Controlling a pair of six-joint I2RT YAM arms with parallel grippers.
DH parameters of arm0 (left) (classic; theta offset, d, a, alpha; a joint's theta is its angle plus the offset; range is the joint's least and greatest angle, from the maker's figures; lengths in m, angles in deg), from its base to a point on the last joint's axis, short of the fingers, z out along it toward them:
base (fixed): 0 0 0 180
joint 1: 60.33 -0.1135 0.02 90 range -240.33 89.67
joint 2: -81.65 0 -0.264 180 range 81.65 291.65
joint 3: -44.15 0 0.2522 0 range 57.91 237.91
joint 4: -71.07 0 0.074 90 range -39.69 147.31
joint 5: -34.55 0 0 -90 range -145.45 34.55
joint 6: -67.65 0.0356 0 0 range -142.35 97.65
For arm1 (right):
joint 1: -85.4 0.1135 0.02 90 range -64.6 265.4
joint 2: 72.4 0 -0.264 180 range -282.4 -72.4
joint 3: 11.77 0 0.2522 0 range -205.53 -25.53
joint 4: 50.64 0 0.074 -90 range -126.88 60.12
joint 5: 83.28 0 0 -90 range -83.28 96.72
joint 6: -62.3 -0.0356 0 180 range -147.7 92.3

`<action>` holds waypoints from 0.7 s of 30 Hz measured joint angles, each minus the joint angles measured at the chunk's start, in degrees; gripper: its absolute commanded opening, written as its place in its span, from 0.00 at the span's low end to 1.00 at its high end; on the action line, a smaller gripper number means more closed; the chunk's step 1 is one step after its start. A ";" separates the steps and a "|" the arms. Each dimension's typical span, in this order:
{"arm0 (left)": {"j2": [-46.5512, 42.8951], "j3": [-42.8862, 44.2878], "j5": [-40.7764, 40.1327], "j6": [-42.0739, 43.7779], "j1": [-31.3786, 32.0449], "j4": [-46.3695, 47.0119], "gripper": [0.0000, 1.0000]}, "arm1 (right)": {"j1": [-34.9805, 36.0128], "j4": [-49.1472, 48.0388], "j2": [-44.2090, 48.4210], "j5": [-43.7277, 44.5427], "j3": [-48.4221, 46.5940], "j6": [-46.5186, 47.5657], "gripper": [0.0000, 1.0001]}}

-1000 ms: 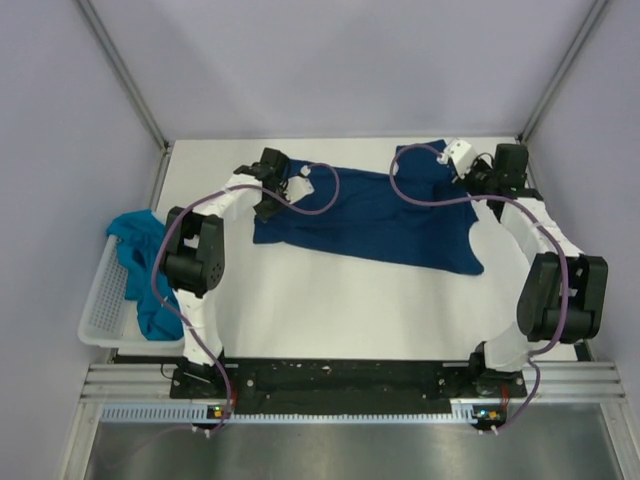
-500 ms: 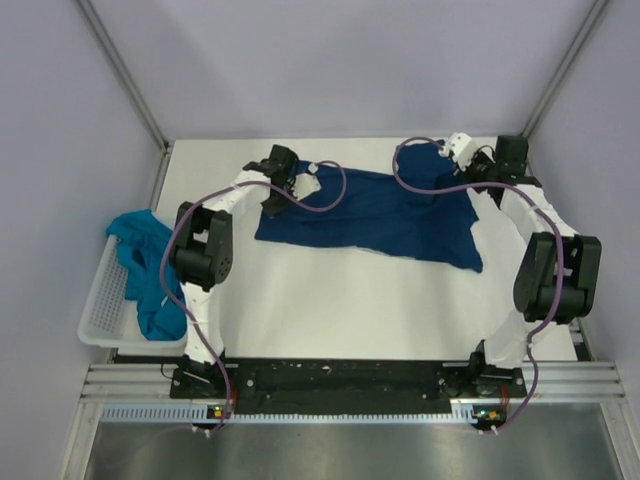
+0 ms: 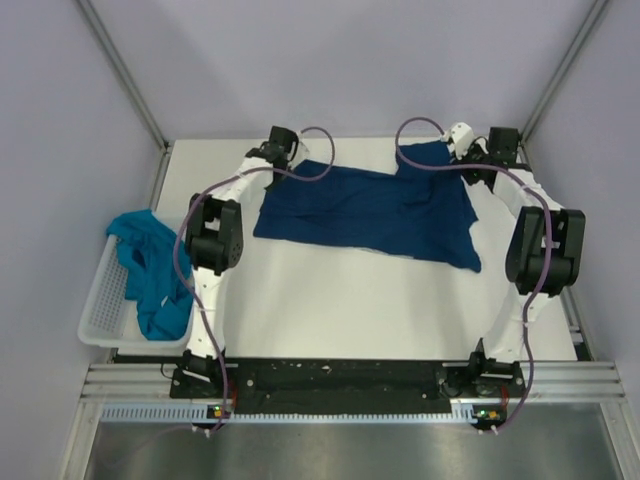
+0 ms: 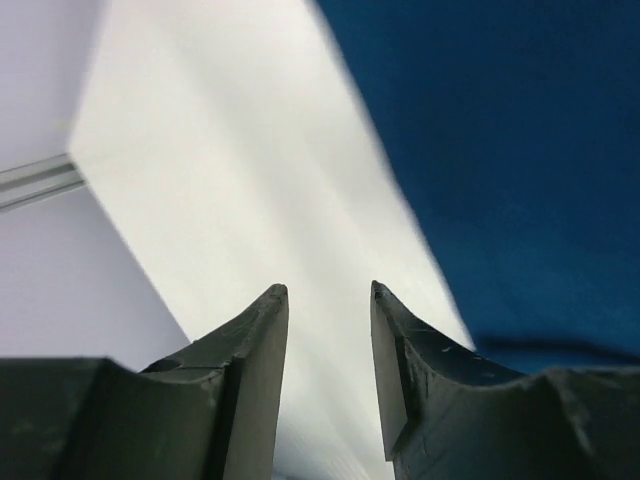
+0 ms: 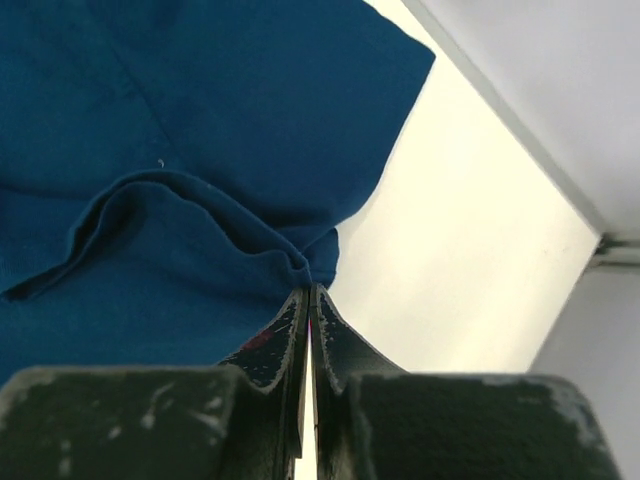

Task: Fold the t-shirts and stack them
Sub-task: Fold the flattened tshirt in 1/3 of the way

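Observation:
The dark navy t-shirt (image 3: 370, 210) lies spread across the back of the white table; its print does not show. My left gripper (image 3: 284, 152) is open and empty over bare table just left of the shirt's back-left corner; in the left wrist view (image 4: 328, 290) the shirt (image 4: 520, 150) lies to its right. My right gripper (image 3: 458, 148) is at the shirt's back-right sleeve. In the right wrist view (image 5: 310, 290) its jaws are closed, pinching a bunched fold of the shirt (image 5: 200, 120). The teal t-shirt (image 3: 150, 270) lies crumpled at the left.
The teal shirt sits in a white lattice basket (image 3: 100, 305) hanging off the table's left edge. Metal frame posts and walls close off the back corners, close behind both grippers. Purple cables loop over both arms.
Both grippers have moved toward the back edge. The navy shirt has been drawn back and lies flatter. The left gripper now stands off the shirt's corner.

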 measured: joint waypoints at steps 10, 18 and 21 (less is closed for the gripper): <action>-15.96 -15.13 9.73 3.21 -2.10 5.29 0.40 | -0.11 6.56 -11.28 12.66 -16.85 -22.14 0.38; -32.59 -41.94 19.85 19.02 0.15 8.37 0.43 | -0.79 18.91 2.95 21.57 -7.02 -41.94 0.54; -30.60 -43.39 20.20 21.70 -0.15 9.51 0.43 | -1.11 21.35 13.88 21.75 4.96 -47.60 0.57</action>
